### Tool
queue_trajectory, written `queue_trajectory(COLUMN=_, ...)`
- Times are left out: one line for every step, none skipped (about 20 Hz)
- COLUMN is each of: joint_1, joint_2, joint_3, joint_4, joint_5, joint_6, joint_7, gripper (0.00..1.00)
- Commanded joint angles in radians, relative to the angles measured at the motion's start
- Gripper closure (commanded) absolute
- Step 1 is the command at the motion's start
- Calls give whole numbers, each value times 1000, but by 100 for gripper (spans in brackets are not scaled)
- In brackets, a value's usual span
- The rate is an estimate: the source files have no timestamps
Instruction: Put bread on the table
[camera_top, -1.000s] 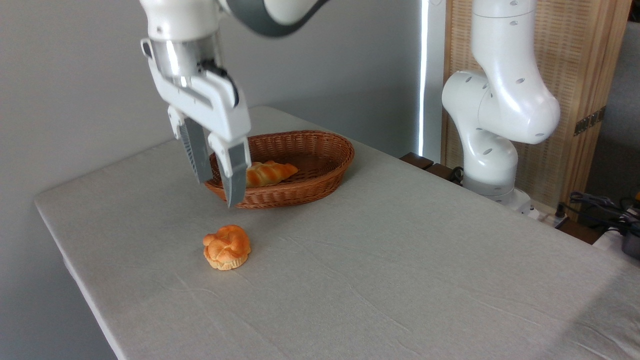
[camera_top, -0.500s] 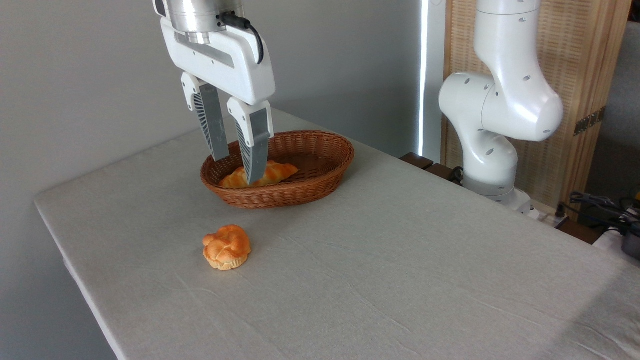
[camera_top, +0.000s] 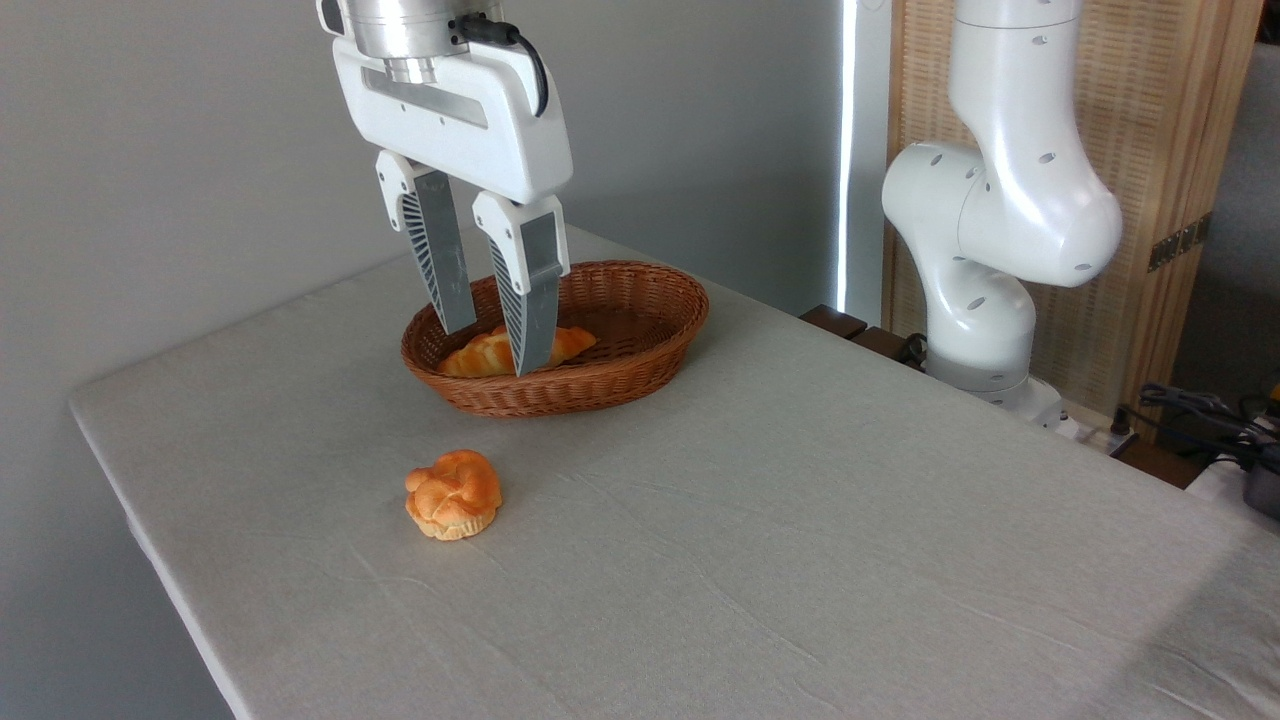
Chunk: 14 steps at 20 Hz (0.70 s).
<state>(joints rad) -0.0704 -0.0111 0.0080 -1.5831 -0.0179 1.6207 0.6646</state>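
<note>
Bread (camera_top: 454, 507) sits alone on the table (camera_top: 800, 560), well in front of the basket (camera_top: 640, 375).

A second ago the gripper (camera_top: 494, 351) hung lower and further left; now it has risen and moved to the right, with its jaws apart and holding nothing. I judge that the placing is done and the arm is retreating. In the wicker basket only the longer croissant (camera_top: 500, 350) remains, lying at its left end, partly hidden by the fingers. The bun rests upright, touching only the cloth.
</note>
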Motion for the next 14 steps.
queue_trajectory(joint_1=-22, joint_2=-3, joint_3=20, joint_4=5, joint_5=10, joint_6=-22, joint_7=20, gripper=0)
queue_trajectory(joint_1=-22, joint_2=-1, joint_3=20, joint_4=5, joint_5=10, joint_6=-22, joint_7=18, gripper=0)
queue_trajectory(joint_1=-22, joint_2=-1, joint_3=18, joint_4=5, joint_5=10, joint_6=-22, joint_7=18, gripper=0)
queue_trajectory(joint_1=-22, joint_2=-1, joint_3=18, joint_4=5, joint_5=10, joint_6=-22, joint_7=18, gripper=0)
queue_trajectory(joint_1=-22, joint_2=0, joint_3=18, joint_4=5, joint_5=13, joint_6=-22, joint_7=23, gripper=0)
queue_trajectory(joint_1=-22, joint_2=2, joint_3=20, joint_4=5, joint_5=13, joint_6=-22, joint_7=29, gripper=0)
queue_trajectory(joint_1=-22, joint_2=2, joint_3=18, joint_4=5, joint_5=15, joint_6=-22, joint_7=35, gripper=0)
queue_trajectory(joint_1=-22, joint_2=2, joint_3=18, joint_4=5, joint_5=15, joint_6=-22, joint_7=35, gripper=0)
queue_trajectory(joint_1=-22, joint_2=2, joint_3=18, joint_4=5, joint_5=15, joint_6=-22, joint_7=33, gripper=0)
queue_trajectory(joint_1=-22, joint_2=2, joint_3=18, joint_4=5, joint_5=15, joint_6=-22, joint_7=33, gripper=0)
queue_trajectory(joint_1=-22, joint_2=2, joint_3=18, joint_4=5, joint_5=15, joint_6=-22, joint_7=33, gripper=0)
queue_trajectory(joint_1=-22, joint_2=2, joint_3=18, joint_4=6, joint_5=13, joint_6=-22, joint_7=33, gripper=0)
queue_trajectory(joint_1=-22, joint_2=2, joint_3=20, joint_4=6, joint_5=13, joint_6=-22, joint_7=36, gripper=0)
queue_trajectory(joint_1=-22, joint_2=2, joint_3=20, joint_4=6, joint_5=12, joint_6=-22, joint_7=36, gripper=0)
